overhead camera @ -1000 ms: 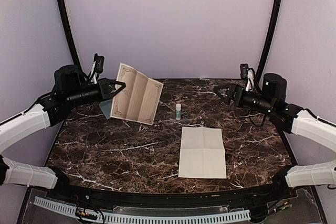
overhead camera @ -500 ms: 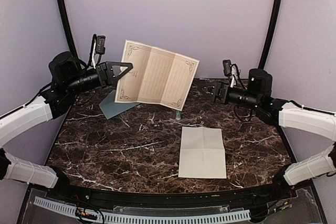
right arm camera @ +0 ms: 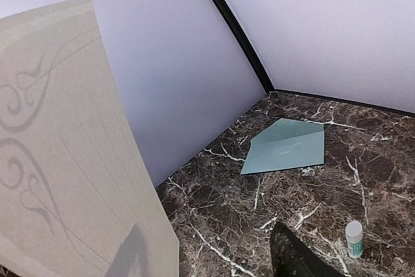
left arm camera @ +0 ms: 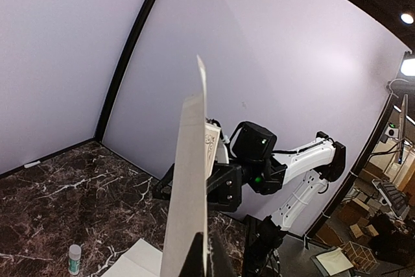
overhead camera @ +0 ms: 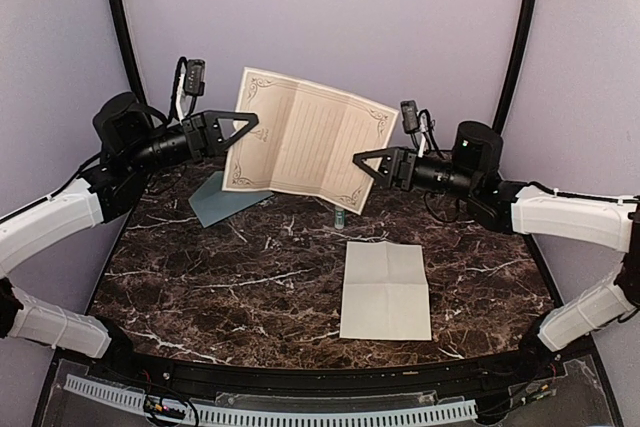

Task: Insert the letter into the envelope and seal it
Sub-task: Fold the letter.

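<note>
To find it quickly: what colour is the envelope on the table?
Pale blue-grey envelope; clearest in the right wrist view.

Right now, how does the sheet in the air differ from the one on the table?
The letter is held aloft by the left gripper; the plain sheet lies flat, untouched. The letter is tan with ornate printed borders; the plain sheet is white and blank. Both show fold creases.

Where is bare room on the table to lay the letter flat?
The widest bare patch is the front left of the dark marble table, between the pale blue-grey paper envelope behind and the white folded sheet to its right. A narrower strip lies right of that sheet. Crowded: the back middle, around the small white-and-green glue stick.
</note>
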Available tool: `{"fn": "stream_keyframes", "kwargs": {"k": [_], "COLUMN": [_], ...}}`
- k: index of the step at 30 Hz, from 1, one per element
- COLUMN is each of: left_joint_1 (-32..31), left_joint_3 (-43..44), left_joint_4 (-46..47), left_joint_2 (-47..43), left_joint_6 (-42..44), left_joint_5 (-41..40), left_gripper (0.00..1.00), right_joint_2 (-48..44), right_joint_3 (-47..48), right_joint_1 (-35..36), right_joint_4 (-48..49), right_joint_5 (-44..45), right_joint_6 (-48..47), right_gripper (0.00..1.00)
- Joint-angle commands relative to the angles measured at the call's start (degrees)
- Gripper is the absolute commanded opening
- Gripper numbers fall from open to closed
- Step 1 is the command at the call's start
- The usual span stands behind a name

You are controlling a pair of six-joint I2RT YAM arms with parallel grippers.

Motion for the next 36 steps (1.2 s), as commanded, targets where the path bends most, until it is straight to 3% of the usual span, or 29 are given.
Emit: {"fn": "stream_keyframes", "kwargs": {"k": [1, 9, 13, 16, 21, 25, 31, 36], "left_joint_1": [-0.3, -0.4, -0.5, -0.5, -0.5, -0.4, 1.7, 7.5], "left_joint_3": [1.4, 1.7, 1.6, 1.9, 2.1, 0.2, -0.2, -1.4], "left_joint_4": [2.3, 1.5, 0.8, -1.5, -7.1, -10.7, -16.8, -17.6], "left_joint_2": [0.4, 1.2, 1.7, 2.5, 2.2, 0.1, -3.9, -8.3], "left_joint_6": [0.2, 1.2, 1.5, 2.5, 4.6, 5.5, 6.8, 5.9], "left_joint_5": [0.4, -0.8, -1.3, -2.0, -5.3, -9.1, -12.8, -12.7], "left_gripper": [0.0, 0.0, 0.0, 0.03, 0.47, 0.67, 0.79, 0.86], "right_joint_2": [-0.2, -0.1, -0.4, -1.0, -4.0, -8.2, -12.5, -13.9], "right_joint_3": [1.2, 1.3, 0.6, 0.1, -1.5, -5.4, -4.3, -5.0], "right_joint_1": [0.8, 1.3, 1.4, 1.4, 1.4, 1.3, 1.1, 0.4], "right_joint_4": [6.0, 7.3, 8.1, 7.8, 5.7, 4.8, -2.0, -2.9], "right_joint_5": [-1.4, -0.1, 1.4, 3.8, 9.1, 13.7, 18.3, 19.0], "right_joint_6": [0.1, 0.5, 1.4, 1.7, 1.7, 0.1, -5.2, -6.3], "right_gripper": [0.58, 0.28, 0.01, 0.0, 0.0, 0.0, 0.0, 0.0]}}
